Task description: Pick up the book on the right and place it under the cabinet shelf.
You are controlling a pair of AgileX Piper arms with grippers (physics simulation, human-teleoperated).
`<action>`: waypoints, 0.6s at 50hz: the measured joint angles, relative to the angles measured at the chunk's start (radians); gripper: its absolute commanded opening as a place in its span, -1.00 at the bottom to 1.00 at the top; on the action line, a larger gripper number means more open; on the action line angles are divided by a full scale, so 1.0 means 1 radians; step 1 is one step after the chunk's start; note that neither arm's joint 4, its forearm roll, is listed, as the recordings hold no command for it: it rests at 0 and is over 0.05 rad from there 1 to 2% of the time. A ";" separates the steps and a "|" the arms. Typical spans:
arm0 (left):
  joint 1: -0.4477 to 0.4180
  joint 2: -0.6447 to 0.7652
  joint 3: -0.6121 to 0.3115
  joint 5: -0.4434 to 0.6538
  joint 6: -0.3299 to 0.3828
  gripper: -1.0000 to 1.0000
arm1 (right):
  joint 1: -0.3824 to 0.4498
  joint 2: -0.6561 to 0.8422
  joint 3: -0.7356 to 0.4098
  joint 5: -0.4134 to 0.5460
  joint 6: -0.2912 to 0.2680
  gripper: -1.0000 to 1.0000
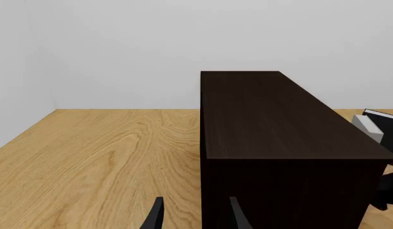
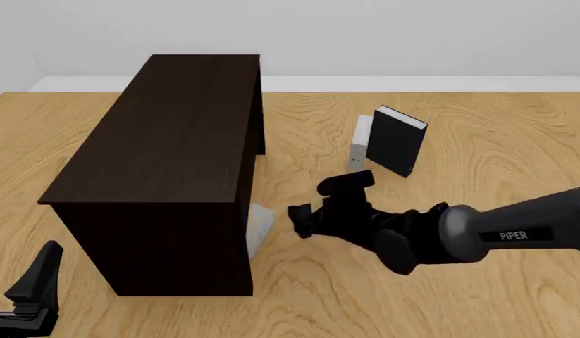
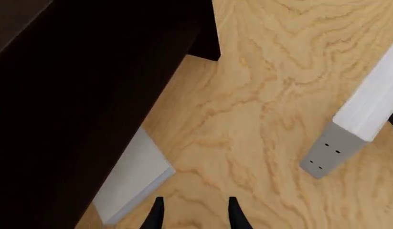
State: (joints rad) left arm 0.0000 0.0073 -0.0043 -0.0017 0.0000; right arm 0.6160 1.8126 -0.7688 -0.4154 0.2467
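Observation:
The book (image 2: 258, 225) is light grey and lies flat on the table at the cabinet shelf's open right side, partly tucked beneath it; the right wrist view shows the book (image 3: 131, 179) half in the shadow. The cabinet shelf (image 2: 168, 134) is a big, nearly black wooden box, also seen in the wrist views (image 1: 279, 119) (image 3: 69, 71). My right gripper (image 2: 300, 219) (image 3: 195, 214) hovers just right of the book, open and holding nothing. My left gripper (image 2: 17, 271) (image 1: 196, 217) is open near the cabinet's front left corner.
A black book (image 2: 398, 141) (image 1: 384, 119) stands upright behind my right arm. Against its left side stands a pale grey book (image 2: 359, 144) (image 3: 349, 133) (image 1: 368, 128) with small dark dots on its spine. Bare wooden table (image 2: 497, 127) lies to the right.

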 measured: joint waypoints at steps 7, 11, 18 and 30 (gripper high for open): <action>0.000 0.000 0.000 0.000 0.000 1.00 | -0.019 -0.077 0.043 0.001 -0.019 1.00; 0.000 0.000 0.000 0.000 0.000 1.00 | -0.030 -0.129 0.067 0.007 -0.031 1.00; 0.000 0.000 0.000 0.000 0.000 1.00 | -0.053 -0.223 0.110 0.018 -0.055 1.00; 0.000 0.000 0.000 0.000 0.000 1.00 | -0.094 -0.379 0.179 0.044 -0.092 1.00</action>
State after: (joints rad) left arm 0.0000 0.0073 -0.0043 -0.0017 0.0000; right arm 0.5216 1.4336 -0.5898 -0.3715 0.1550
